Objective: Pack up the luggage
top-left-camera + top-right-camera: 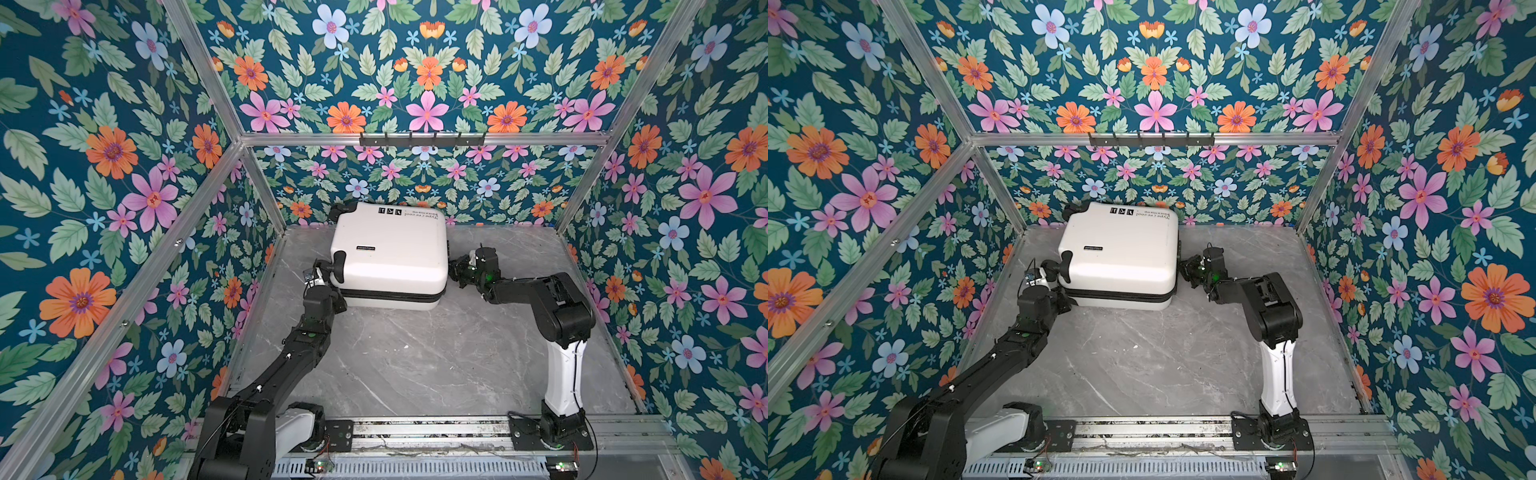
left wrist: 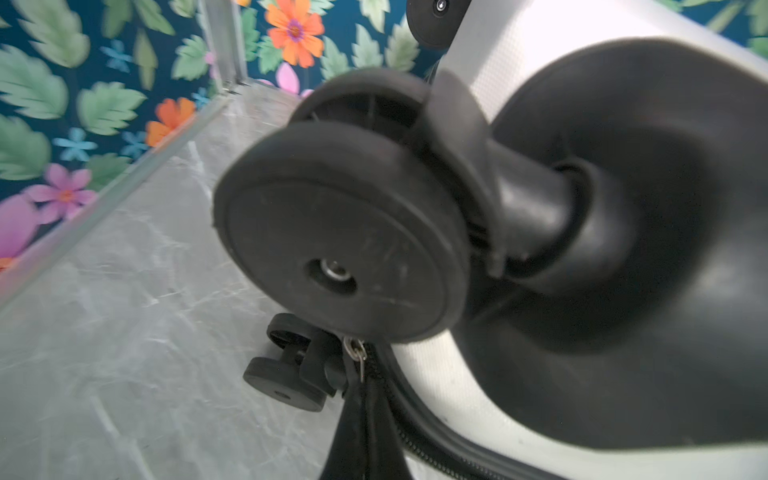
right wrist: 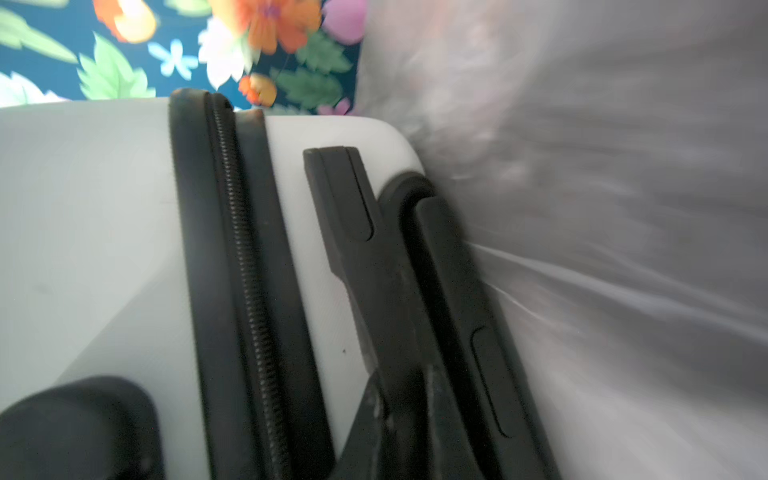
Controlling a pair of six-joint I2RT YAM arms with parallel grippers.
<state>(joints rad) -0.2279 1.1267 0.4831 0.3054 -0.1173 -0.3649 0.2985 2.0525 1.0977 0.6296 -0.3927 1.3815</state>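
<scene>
Item: the luggage [image 1: 388, 253] [image 1: 1117, 253], a small white hard-shell case, closed, lying flat on the grey marbled bench [image 1: 415, 353] at its far side, close to the floral back wall [image 1: 415, 178] and a little left of the middle. The upper face carries three square icons [image 1: 390, 211] and a line of printed text [image 1: 430, 217] along the far edge, and a small dark label [image 1: 365, 248] nearer the front. A black zipper seam [image 3: 241, 249] runs round the shell. Left pincer [image 1: 323, 276] [image 1: 1044, 276]: at the case's near left corner, just beside a black spinner wheel [image 2: 340, 249]. Its fingers are together, and in the left wrist view their dark tip meets the zipper pull [image 2: 358, 361] at the seam below that wheel. A second wheel [image 2: 286, 374] shows beyond, close to the bench. Right pincer [image 1: 457, 270] [image 1: 1187, 268]: at the case's right side, level with the seam. The right wrist view is blurred. It shows the fingers [image 3: 434, 415] close about a black handle bar [image 3: 374, 270], next to a second black handle with a button [image 3: 465, 311]. Whether they are clamped on the bar cannot be told. Fixture: a black hook rail [image 1: 422, 139] on the aluminium crossbar above the back wall.
</scene>
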